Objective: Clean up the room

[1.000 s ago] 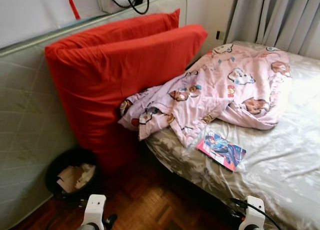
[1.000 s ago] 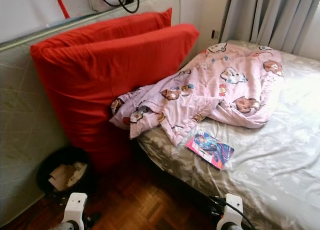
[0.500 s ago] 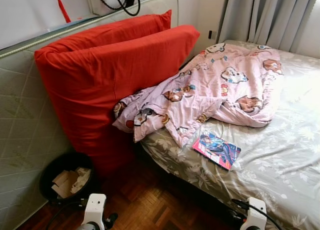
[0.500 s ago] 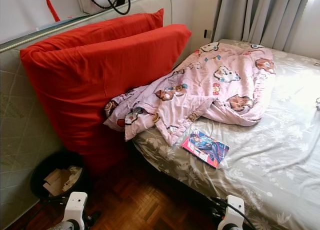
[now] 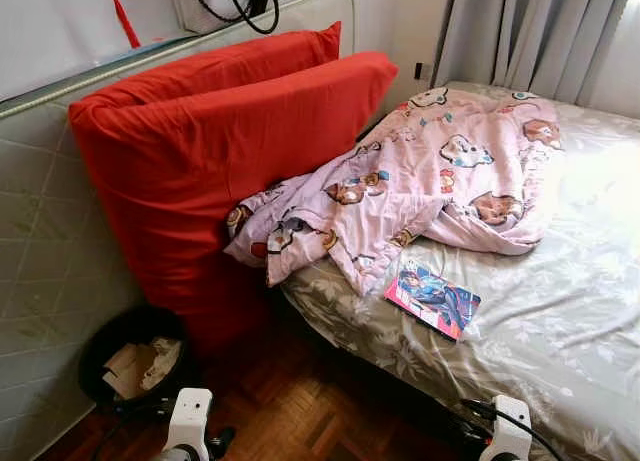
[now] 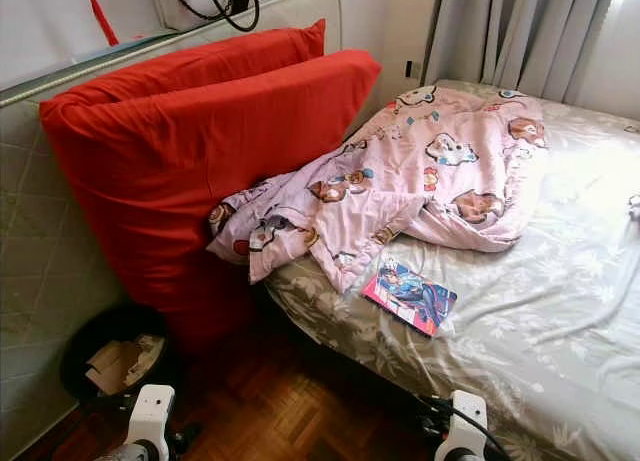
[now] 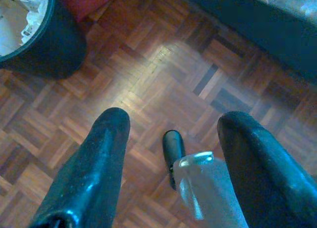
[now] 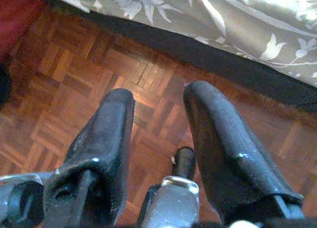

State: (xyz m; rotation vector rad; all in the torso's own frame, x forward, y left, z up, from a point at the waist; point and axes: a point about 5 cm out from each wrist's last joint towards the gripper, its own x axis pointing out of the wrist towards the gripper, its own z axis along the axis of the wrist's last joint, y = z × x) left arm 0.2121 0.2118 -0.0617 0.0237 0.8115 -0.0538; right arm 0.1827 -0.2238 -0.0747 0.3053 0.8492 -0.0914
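Parquet floor (image 7: 163,74) open between bed edge (image 5: 370,351) at 3 o'clock and black bin (image 5: 128,353) at 9. Left gripper (image 7: 171,129) and right gripper (image 8: 158,102) both spread apart, empty, over parquet.

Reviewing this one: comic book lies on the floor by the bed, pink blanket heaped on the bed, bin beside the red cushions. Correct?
Not quite. The comic book lies on the bed, just below the pink blanket, as the left eye view shows. The bin does stand beside the red cushions.
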